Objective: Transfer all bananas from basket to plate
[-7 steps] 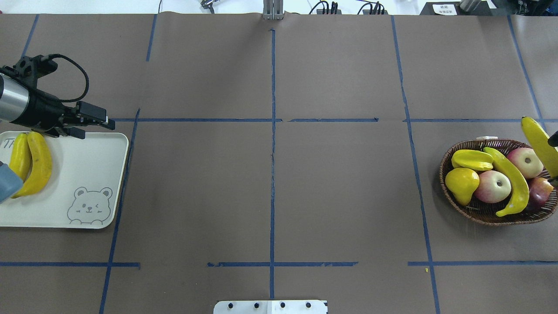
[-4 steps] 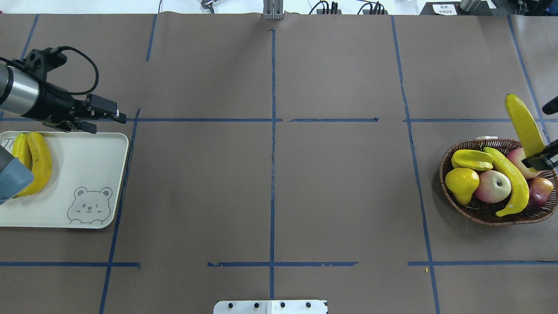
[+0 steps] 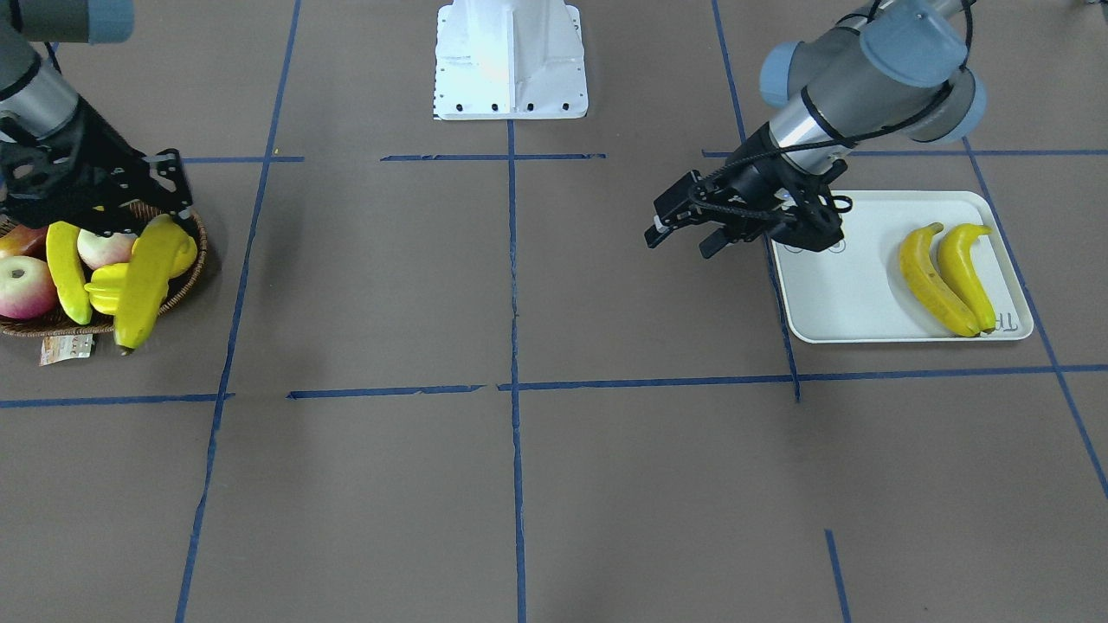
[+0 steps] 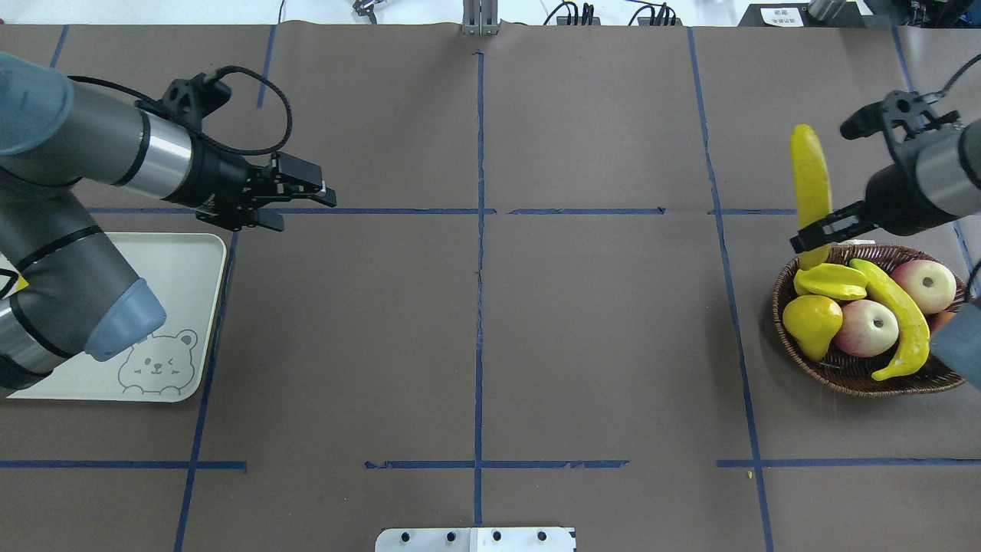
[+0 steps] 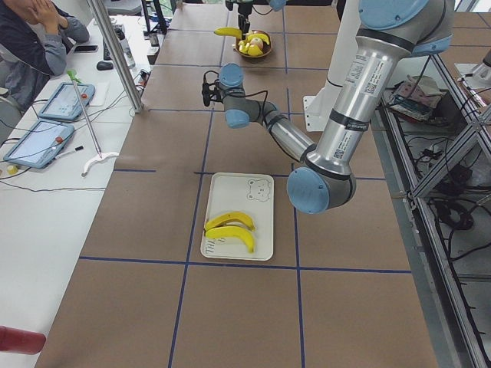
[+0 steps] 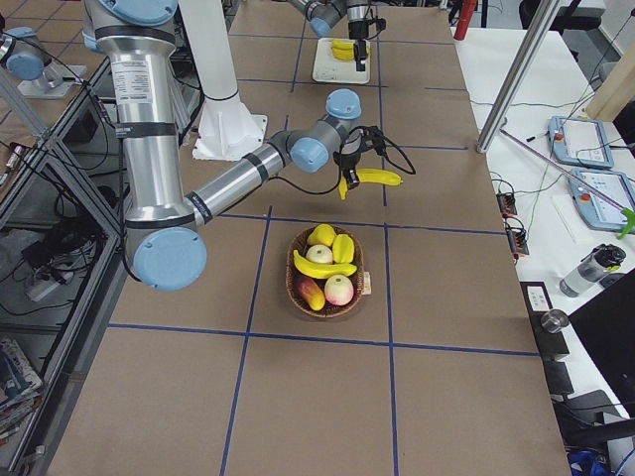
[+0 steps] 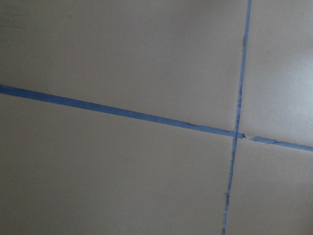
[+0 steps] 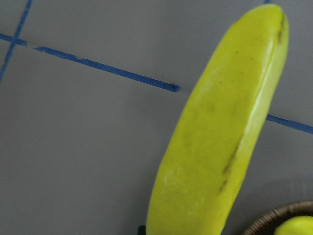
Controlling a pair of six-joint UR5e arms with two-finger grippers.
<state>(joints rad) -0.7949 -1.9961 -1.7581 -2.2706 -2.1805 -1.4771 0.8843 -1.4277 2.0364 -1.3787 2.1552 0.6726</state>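
The right gripper is clamped on one end of a banana, raised clear of the basket, whose rim lies close below it. Another banana lies there among fruit. The left gripper, fingers apart, hangs just beyond the plate edge, two bananas behind it, and open tabletop crossed by tape lines spans between both grippers.

Opposed overhead, front views; shared basket

Printed marks in the scene.
On the plate, corner lettering: only "TH" legible, seen inverted. On the paper tag, print too small to read.
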